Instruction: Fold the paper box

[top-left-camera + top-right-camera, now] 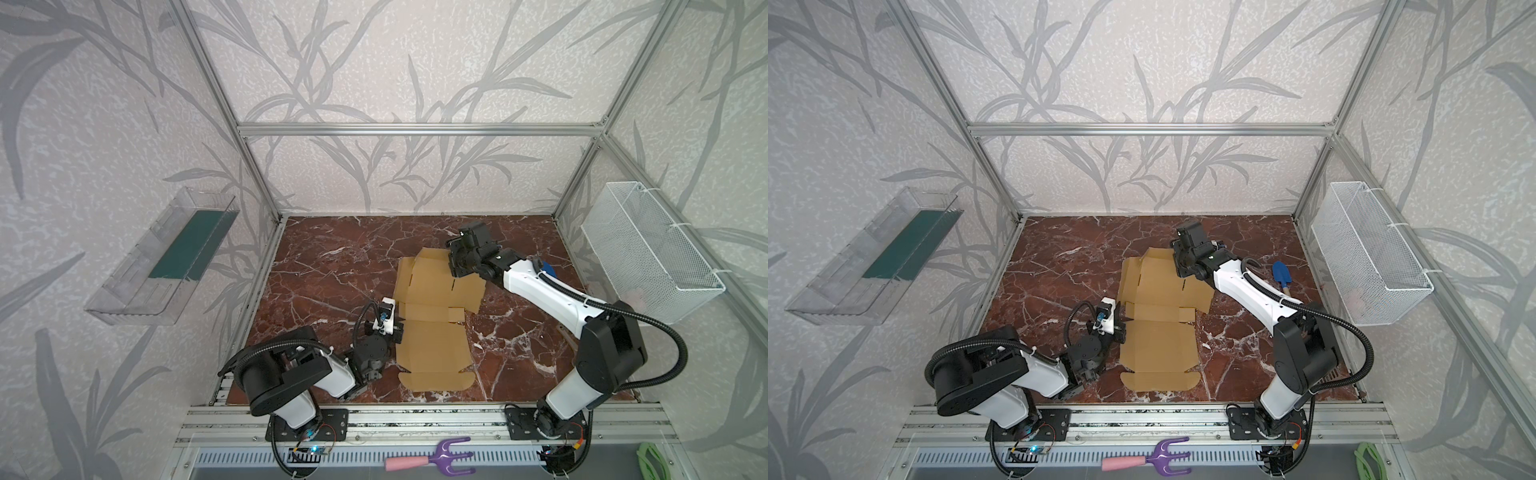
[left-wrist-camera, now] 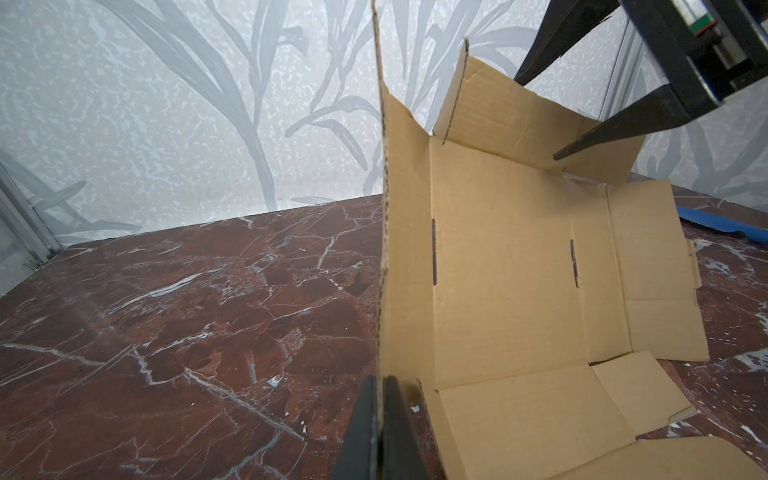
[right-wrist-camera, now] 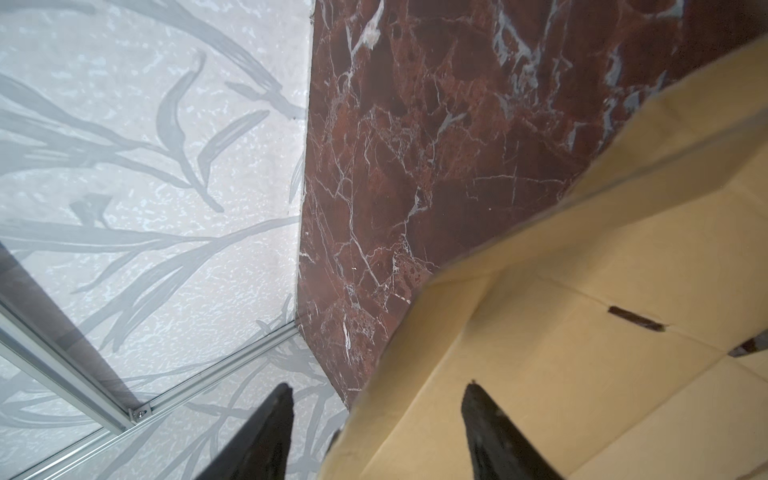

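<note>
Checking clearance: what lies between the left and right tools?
Only the paper box, its base panel and raised flaps, seen in the left wrist view.

Reads bright and even in both top views under soft overhead light, with faint shadows on the marble tabletop [image 1: 332, 266] and wide-angle stretch toward the corners. Shows a mild sheen on that marble in the left wrist view. Blurs in the right wrist view: right gripper [image 3: 379, 385] and nearest edge of the paper box [image 3: 540, 365] out of focus.
</note>
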